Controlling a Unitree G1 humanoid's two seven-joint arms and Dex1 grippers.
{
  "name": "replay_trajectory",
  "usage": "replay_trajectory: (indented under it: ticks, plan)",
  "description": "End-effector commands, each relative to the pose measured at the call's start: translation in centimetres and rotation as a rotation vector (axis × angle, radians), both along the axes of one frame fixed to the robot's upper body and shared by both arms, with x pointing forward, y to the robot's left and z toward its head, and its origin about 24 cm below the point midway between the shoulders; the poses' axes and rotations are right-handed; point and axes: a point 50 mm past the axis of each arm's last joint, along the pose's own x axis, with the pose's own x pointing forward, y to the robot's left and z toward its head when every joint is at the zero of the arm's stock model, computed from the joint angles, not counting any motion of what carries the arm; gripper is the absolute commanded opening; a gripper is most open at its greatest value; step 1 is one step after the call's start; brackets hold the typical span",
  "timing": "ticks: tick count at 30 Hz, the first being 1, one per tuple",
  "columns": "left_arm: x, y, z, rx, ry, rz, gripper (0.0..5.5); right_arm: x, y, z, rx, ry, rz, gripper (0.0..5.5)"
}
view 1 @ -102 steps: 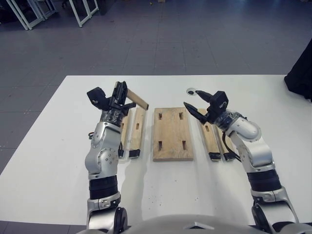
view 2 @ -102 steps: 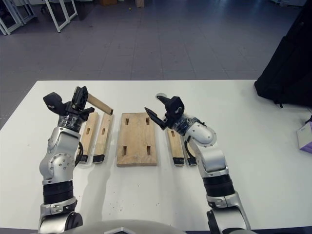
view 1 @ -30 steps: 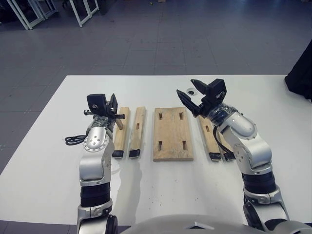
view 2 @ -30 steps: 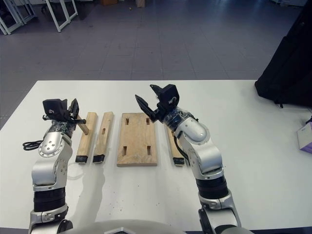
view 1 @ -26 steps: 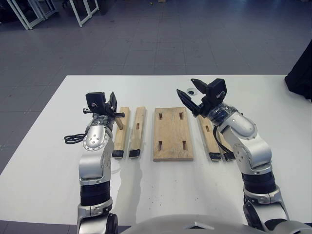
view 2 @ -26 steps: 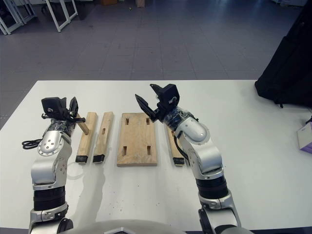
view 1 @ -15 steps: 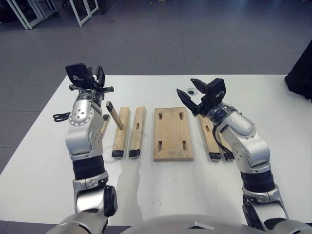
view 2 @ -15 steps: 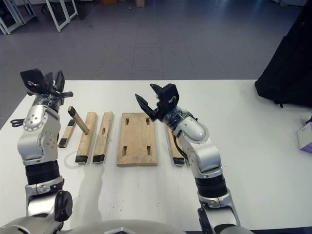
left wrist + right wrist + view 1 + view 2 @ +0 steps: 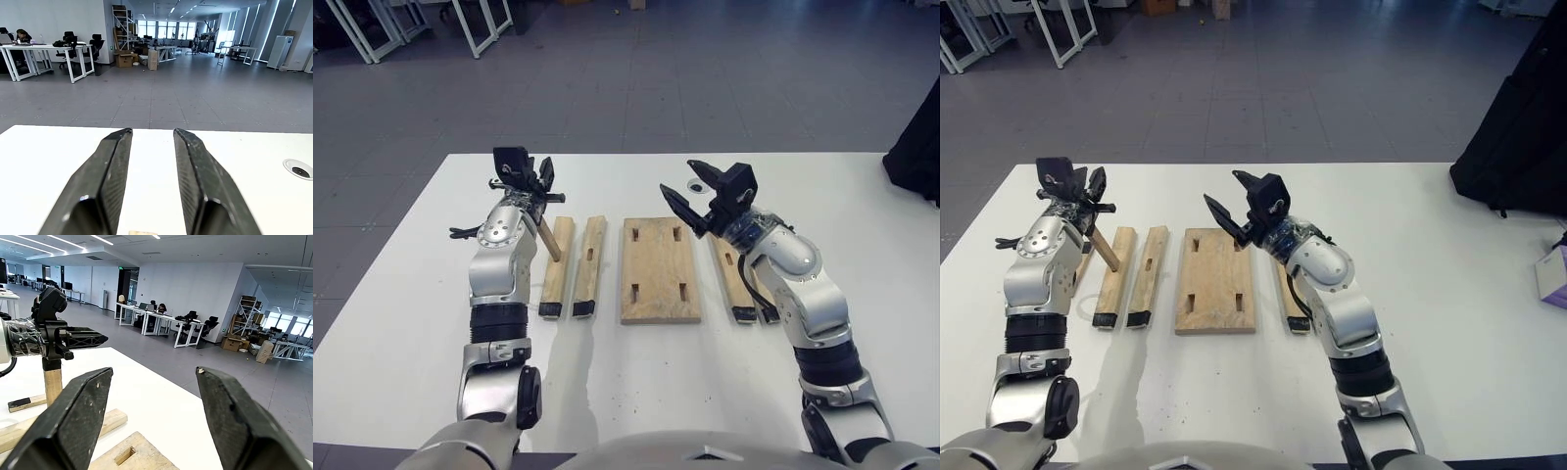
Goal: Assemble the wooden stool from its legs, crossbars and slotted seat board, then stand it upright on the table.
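The slotted seat board (image 9: 659, 269) lies flat mid-table. Left of it lie two legs (image 9: 556, 264) (image 9: 589, 262); a short crossbar (image 9: 548, 238) stands tilted out of the outer one. My left gripper (image 9: 545, 182) hovers open just above the crossbar's top end, nothing between its fingers (image 9: 113, 166). Right of the board lie two more legs (image 9: 732, 279) (image 9: 764, 297), partly under my right arm. My right gripper (image 9: 677, 182) is wide open above the board's far right corner and holds nothing. The right wrist view shows the left gripper (image 9: 73, 339) over the crossbar (image 9: 51, 387).
A second small wooden piece (image 9: 24, 403) lies on the table left of the legs. A black cable (image 9: 462, 232) trails by my left arm. A round grommet (image 9: 702, 181) sits in the table behind my right gripper. A purple box (image 9: 1555, 276) stands far right.
My left gripper let go of the crossbar, swung away to the far left, then came back over its top. The crossbar stays standing in the leg. The right gripper edged left.
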Motion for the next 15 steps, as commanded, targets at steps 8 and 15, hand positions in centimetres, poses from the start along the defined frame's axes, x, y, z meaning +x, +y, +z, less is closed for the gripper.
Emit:
replay_trajectory:
  ticks: [8,15]
  plan:
    - [-2.7,-2.1,8.5,-0.059,-0.343,-0.065,1.54,-0.2,-0.1,-0.2,0.016,0.015,-0.007,3.1]
    - [-7.2,-3.0,9.9,-0.033,-0.428,-0.034,1.54,-1.1,-0.5,-0.7,0.026,0.036,-0.038,3.1]
